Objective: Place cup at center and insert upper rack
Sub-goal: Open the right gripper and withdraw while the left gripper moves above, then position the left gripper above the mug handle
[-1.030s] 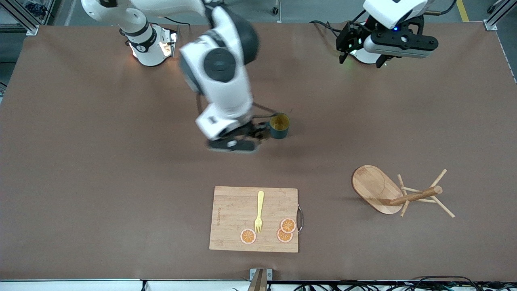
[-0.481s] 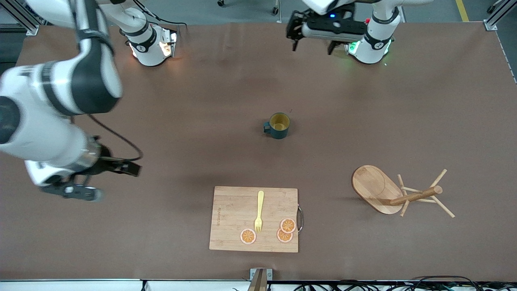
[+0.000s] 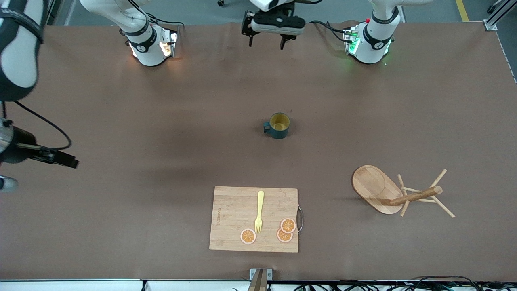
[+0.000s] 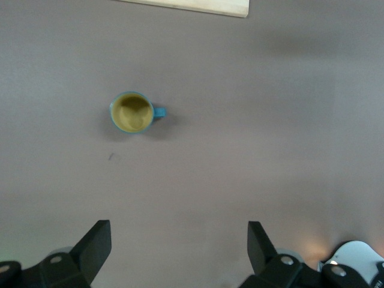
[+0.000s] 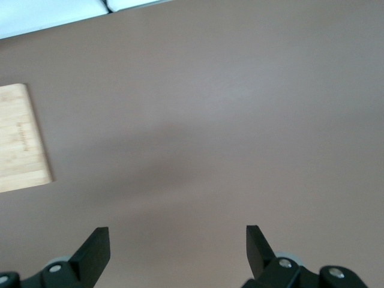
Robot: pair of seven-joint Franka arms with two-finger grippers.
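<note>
One cup (image 3: 278,125) stands upright mid-surface (image 3: 121,101). One upper rack (image 3: 398,193) lies tipped over toward the left arm's end. One cutting board (image 3: 253,219) carries one fork (image 3: 259,211) and three orange slices (image 3: 287,225). The left gripper (image 4: 179,243) and right gripper (image 5: 177,245) both hang open and empty above the surface.

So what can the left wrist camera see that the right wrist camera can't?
Only the left wrist view shows the cup, upright on the table, with the open left gripper above the table. Only the right wrist view shows the pale floor strip past the table's edge, with the open right gripper. Both show the brown table and an edge of the cutting board.
</note>
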